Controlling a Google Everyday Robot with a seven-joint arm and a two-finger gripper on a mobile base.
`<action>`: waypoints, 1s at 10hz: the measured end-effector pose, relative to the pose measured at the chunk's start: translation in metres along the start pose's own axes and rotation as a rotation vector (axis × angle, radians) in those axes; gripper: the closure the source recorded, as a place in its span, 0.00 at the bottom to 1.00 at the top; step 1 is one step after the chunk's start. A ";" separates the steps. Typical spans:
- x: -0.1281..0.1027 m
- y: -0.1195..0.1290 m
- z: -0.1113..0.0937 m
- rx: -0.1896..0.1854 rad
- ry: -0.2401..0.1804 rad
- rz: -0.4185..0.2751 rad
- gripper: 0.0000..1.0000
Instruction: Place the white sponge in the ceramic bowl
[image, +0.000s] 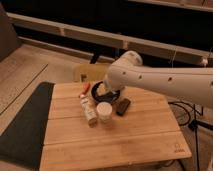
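Observation:
The ceramic bowl (111, 98) is dark and glossy and sits near the back of the wooden table; the arm covers much of it. A small blackish block is lying flat on the table just right of the bowl, with nothing touching it. My white arm reaches in from the right, and its end hangs low over the bowl's middle. The gripper (101, 91) shows only as a pale shape over the bowl's middle, about half a bowl's width left of the block.
A cream round cup (104, 111) stands right in front of the bowl. A cream carton-like box (89, 110) lies to its left. A small red thing (85, 89) lies by the bowl's left side. A black mat (22, 127) borders the wooden table (115, 145).

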 end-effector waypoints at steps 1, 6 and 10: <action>-0.001 -0.027 0.005 0.002 -0.013 0.008 0.35; 0.001 -0.061 0.011 -0.015 -0.047 0.015 0.35; 0.021 -0.073 0.043 0.000 0.049 0.077 0.35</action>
